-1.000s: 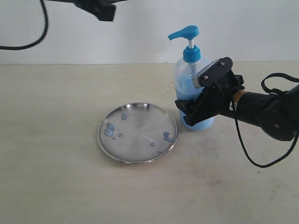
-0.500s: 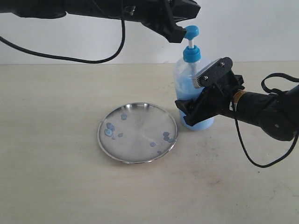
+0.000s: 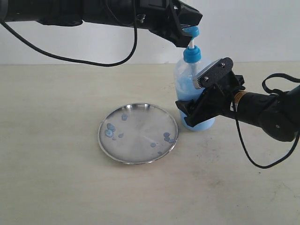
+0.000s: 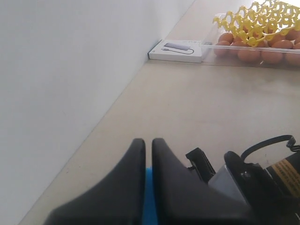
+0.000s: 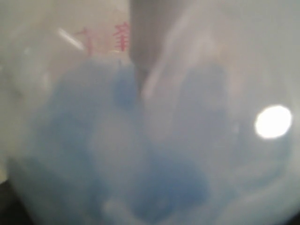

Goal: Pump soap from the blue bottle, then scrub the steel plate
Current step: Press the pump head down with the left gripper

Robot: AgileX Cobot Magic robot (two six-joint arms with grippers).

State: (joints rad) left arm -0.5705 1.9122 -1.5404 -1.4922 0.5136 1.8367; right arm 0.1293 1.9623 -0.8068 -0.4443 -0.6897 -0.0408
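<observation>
Blue bottle (image 3: 193,89): part-full, probably hefty, slick plastic. Right tool (image 3: 191,110) pinching its lower body; left tool (image 3: 186,29), fingers pressed together, atop its pump head.

We see the left gripper (image 4: 147,154) with its 2 black fingers (image 4: 126,187) nearly together, a blue sliver between them; tray of eggs (image 4: 253,51) far behind.
</observation>
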